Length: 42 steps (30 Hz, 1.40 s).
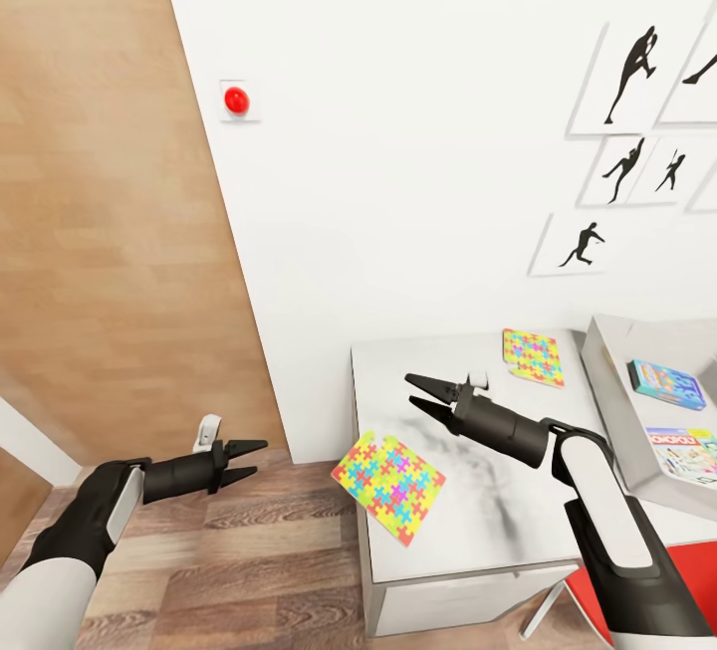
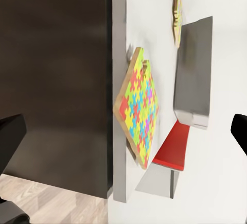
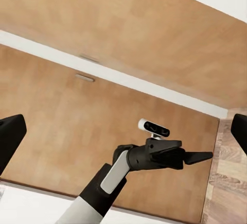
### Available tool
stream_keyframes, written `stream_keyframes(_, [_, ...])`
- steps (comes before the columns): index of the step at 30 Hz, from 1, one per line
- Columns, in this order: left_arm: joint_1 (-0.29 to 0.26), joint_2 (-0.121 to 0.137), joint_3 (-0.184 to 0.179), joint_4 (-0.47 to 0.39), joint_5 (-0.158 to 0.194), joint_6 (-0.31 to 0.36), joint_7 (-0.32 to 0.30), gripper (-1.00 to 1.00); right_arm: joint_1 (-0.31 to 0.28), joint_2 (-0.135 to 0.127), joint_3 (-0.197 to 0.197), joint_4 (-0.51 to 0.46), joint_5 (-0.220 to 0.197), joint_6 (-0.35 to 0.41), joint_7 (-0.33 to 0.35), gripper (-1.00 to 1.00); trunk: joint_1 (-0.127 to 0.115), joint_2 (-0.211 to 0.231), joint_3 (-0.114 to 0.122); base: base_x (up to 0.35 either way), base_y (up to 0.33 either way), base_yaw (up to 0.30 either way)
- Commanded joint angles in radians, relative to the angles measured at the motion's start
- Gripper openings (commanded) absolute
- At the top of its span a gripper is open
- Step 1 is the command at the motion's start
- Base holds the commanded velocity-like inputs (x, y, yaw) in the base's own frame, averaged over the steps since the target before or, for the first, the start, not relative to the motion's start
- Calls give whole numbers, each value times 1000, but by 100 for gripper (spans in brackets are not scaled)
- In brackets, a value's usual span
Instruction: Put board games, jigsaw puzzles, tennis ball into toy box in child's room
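Observation:
One jigsaw puzzle (image 1: 388, 486) lies on the table (image 1: 498, 511) and overhangs its left edge. A second puzzle (image 1: 534, 357) rests near the wall. The grey toy box (image 1: 605, 356) at the right holds a blue board game (image 1: 665, 378) and a white-green one (image 1: 687, 451). My right gripper (image 1: 423, 394) hovers open above the table, between the two puzzles. My left gripper (image 1: 242, 462) is open over the floor, left of the table, facing the overhanging puzzle (image 2: 139, 105). The right wrist view looks at the left gripper (image 3: 198, 157). The tennis ball and the bed are out of view.
A brown wooden door (image 1: 119, 232) stands at the left, with a red button (image 1: 235, 100) on the white wall beside it. Black silhouette pictures (image 1: 627, 78) hang above the table. A red chair (image 1: 687, 570) is tucked at the table's front right.

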Motion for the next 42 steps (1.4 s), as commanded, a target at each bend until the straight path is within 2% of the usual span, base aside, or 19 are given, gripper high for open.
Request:
stream_keyframes(1, [-1, 0, 0, 0, 0, 5, -4, 100, 0, 0, -1, 0, 10, 4, 10, 100, 0, -1, -1, 0, 0, 0])
stream_keyframes(6, [-1, 4, 0, 0, 0, 6, -8, 100, 0, 0, -4, 0, 11, 4, 6, 100, 0, -1, -1, 0, 0, 0])
stream_keyframes(11, [-1, 9, 0, -1, 0, 7, -34, 100, 0, 0, -42, 0, 10, 4, 5, 100, 0, -1, 0, 0, 0, 0])
stream_keyframes(16, [-1, 10, 0, -1, 0, 7, -62, 100, 0, 2, -62, 0, 10, 4, 7, 100, 0, -1, 5, 0, 0, 0])
stream_keyframes(42, [-1, 6, 0, -2, 0, 7, -69, 100, 0, 6, -69, 2, 10, 4, 7, 100, 0, -1, 47, -1, -2, 1])
